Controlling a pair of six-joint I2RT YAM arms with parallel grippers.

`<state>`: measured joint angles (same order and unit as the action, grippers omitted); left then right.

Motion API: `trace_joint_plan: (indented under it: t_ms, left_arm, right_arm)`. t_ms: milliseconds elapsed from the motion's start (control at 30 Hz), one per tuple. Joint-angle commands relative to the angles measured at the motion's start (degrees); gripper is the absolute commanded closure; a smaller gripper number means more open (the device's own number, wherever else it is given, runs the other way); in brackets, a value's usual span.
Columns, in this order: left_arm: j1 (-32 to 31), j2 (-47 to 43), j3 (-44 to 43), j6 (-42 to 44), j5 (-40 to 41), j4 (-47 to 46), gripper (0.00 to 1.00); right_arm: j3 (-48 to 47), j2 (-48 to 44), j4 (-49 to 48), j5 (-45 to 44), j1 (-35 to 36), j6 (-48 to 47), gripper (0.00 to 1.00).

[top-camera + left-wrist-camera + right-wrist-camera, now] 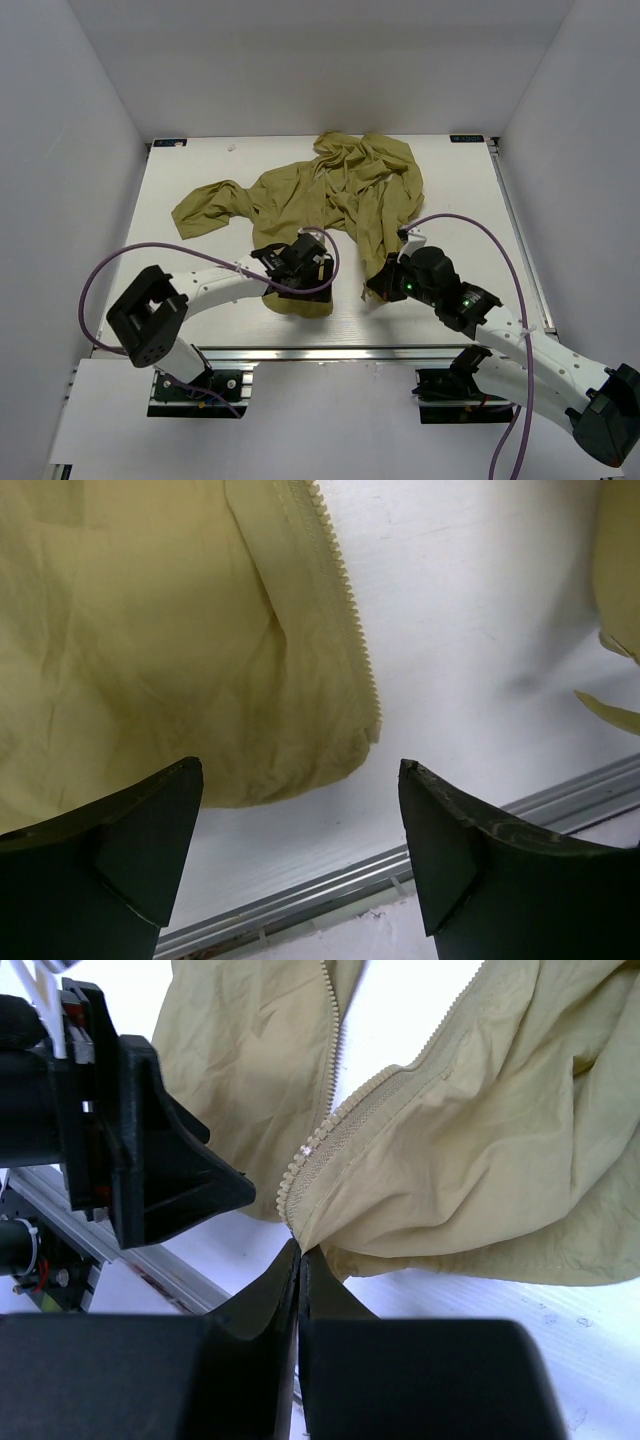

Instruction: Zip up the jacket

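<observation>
White worktop (470, 200) has the jacket (345, 190) crumpled across its middle. The top is bunched by the far edge, one sleeve flops toward the left edge, and the hem reaches toward the near edge. Left gripper (300, 770) hangs over one hem corner, jaws wide apart, holding nothing. Right gripper (300, 1252) is pinched tight on the other front panel's bottom corner, right where the zipper teeth (330, 1130) end.
</observation>
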<state>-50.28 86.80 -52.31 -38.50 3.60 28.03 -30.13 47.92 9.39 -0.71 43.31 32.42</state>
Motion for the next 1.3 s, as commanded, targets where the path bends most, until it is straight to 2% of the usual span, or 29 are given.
trace_joint_plan:
  t_ms: [0, 300, 533, 667, 767, 867, 933, 1267]
  left_arm:
    - [-0.4, 1.2, -2.9, 0.4, 1.6, 0.6, 0.12]
    - [-1.3, 6.1, -4.1, -0.3, 2.4, 0.9, 0.18]
    - [-2.5, 11.5, -6.6, -1.0, 6.2, 3.5, 0.21]
    - [-3.3, 14.6, -8.3, -2.1, 9.5, 6.1, 0.32]
    - [-3.8, 16.8, -9.4, -3.1, 12.5, 8.6, 0.36]
    - [-4.1, 18.7, -10.3, -3.4, 13.5, 9.6, 0.35]
    - [-4.5, 19.2, -10.7, -3.6, 13.5, 9.8, 0.29]
    - [-5.1, 20.1, -11.2, -4.9, 13.8, 12.9, 0.24]
  right_arm:
    - [-0.1, -0.9, -0.6, -1.4, 0.3, -0.1, 1.00]
    - [0.1, -0.6, -0.4, -2.1, 0.2, 0.0, 1.00]
    - [0.5, -0.6, -0.3, -3.0, 0.3, 0.2, 1.00]
    - [0.6, -1.0, -0.1, -3.6, 0.3, 0.2, 1.00]
    - [0.6, -1.3, 0.2, -4.1, 0.2, 0.3, 1.00]
    - [0.6, -1.2, 0.3, -4.5, 0.3, 0.3, 1.00]
    - [0.6, -1.2, 0.3, -4.6, 0.3, 0.3, 1.00]
    - [0.7, -1.0, 0.4, -5.1, 0.2, 0.3, 1.00]
